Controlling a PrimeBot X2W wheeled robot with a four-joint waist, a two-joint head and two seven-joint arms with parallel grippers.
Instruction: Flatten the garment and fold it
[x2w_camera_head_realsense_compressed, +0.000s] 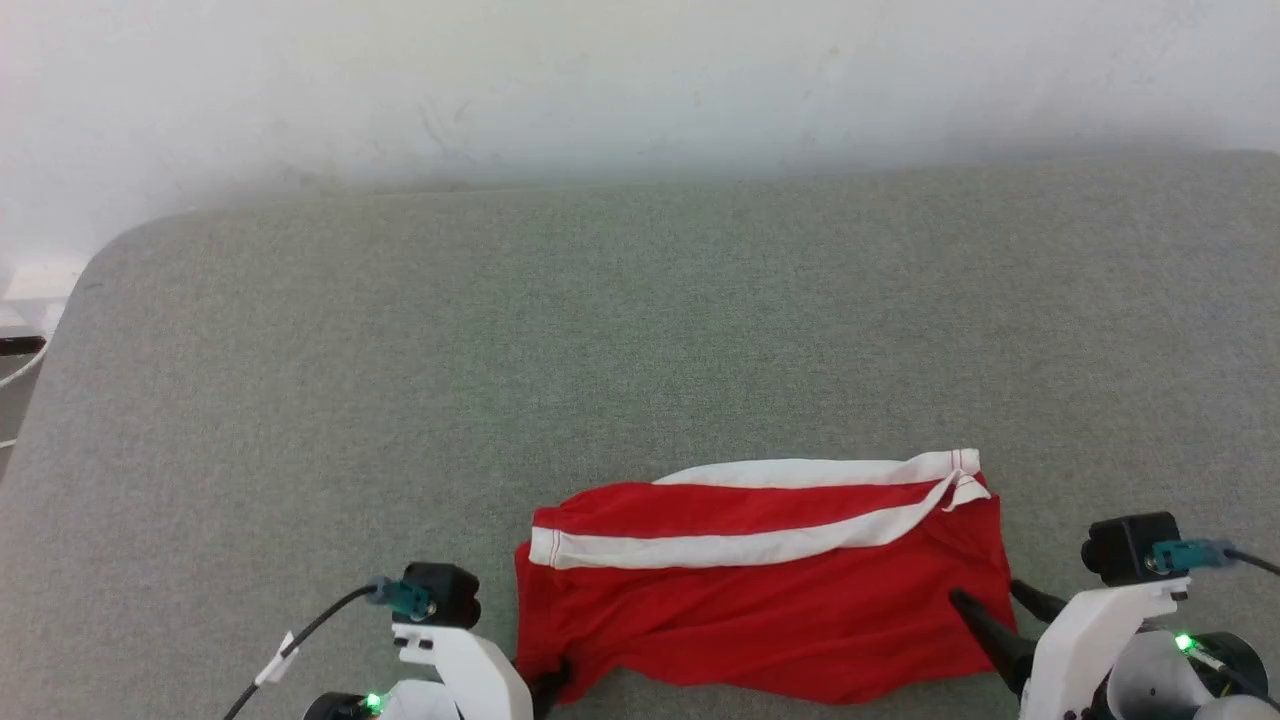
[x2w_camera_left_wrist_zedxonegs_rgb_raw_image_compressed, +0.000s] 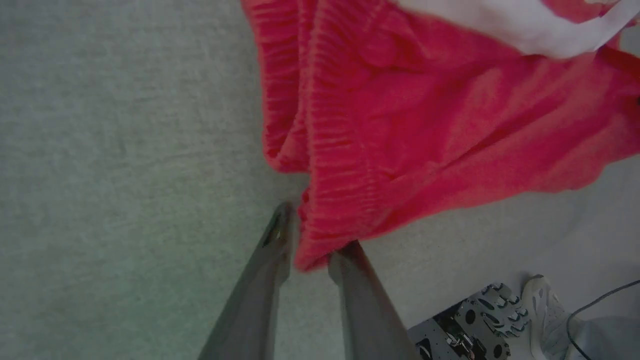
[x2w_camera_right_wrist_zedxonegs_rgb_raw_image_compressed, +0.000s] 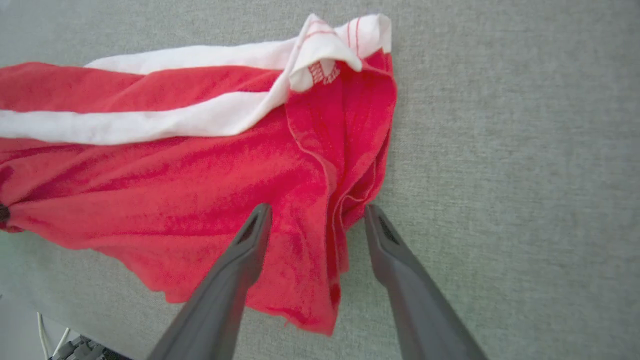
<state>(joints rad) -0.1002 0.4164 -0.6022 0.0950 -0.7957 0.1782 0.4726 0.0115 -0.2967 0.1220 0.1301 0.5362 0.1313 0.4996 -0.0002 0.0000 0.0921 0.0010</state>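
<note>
The garment (x2w_camera_head_realsense_compressed: 760, 590) lies flat on the grey surface (x2w_camera_head_realsense_compressed: 640, 330), with its long axis running 9-to-3 o'clock and its ribbed waistband toward 9. My left jaws grip its 7 o'clock corner. My right jaws are open and straddle its 4 o'clock edge.

The wrist (x2w_camera_head_realsense_compressed: 470, 665) at the lower left of the head view is glossy white with rounded edges. It carries a black camera block (x2w_camera_head_realsense_compressed: 447, 592) with a teal plug (x2w_camera_head_realsense_compressed: 405, 598) on its side. A thin black cable (x2w_camera_head_realsense_compressed: 312, 628) with a small white tag (x2w_camera_head_realsense_compressed: 274, 667) runs from the plug, and a green light (x2w_camera_head_realsense_compressed: 372, 703) glows below.

At the lower right sit a matching white wrist (x2w_camera_head_realsense_compressed: 1085, 635), black block (x2w_camera_head_realsense_compressed: 1130, 548), teal plug (x2w_camera_head_realsense_compressed: 1192, 554), dark cable (x2w_camera_head_realsense_compressed: 1255, 561) and green light (x2w_camera_head_realsense_compressed: 1185, 642).

The left gripper (x2w_camera_left_wrist_zedxonegs_rgb_raw_image_compressed: 315, 230) has two long, smooth grey fingers (x2w_camera_left_wrist_zedxonegs_rgb_raw_image_compressed: 262, 285) that taper to narrow tips. One shows a slim slot near its tip. The right gripper (x2w_camera_right_wrist_zedxonegs_rgb_raw_image_compressed: 317, 207) has the same fingers (x2w_camera_right_wrist_zedxonegs_rgb_raw_image_compressed: 230, 280), each slotted by the tip.
</note>
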